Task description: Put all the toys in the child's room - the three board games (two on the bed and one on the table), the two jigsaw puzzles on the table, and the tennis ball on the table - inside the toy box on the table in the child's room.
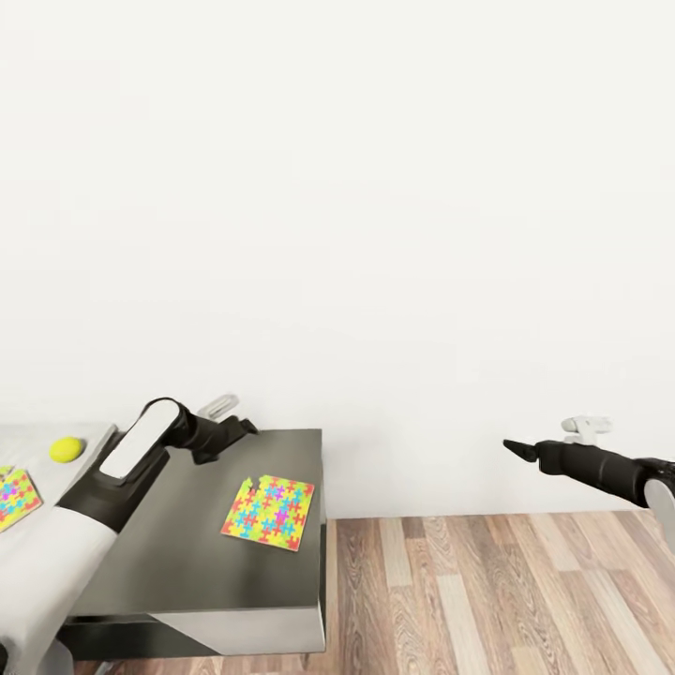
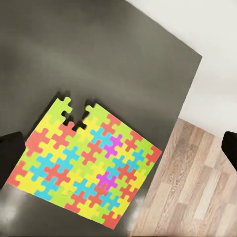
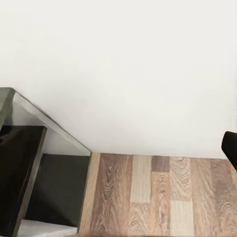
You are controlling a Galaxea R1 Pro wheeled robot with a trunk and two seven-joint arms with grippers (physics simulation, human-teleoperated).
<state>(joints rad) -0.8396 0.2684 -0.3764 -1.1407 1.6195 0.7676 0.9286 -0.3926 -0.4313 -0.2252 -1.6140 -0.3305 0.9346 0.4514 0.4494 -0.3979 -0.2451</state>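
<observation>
Though barely begun by the look of it, with three toys lying loose and yet to be binned. Wood plank floor (image 1: 487, 591) below white wall. Low dark grey cabinet (image 1: 169, 562) bearing one thin multicoloured jigsaw puzzle square (image 1: 269, 511), flat near its right edge. Pale grey table (image 1: 28, 441) at left, holding a second puzzle square (image 1: 17, 497) and, apart from it, a small yellow-green tennis ball (image 1: 67, 449). Left gripper (image 1: 242, 429) hovering over the cabinet puzzle, fingers spread wide, empty. Right gripper (image 1: 520, 450) out over floor, perhaps pinched together; cannot tell.
</observation>
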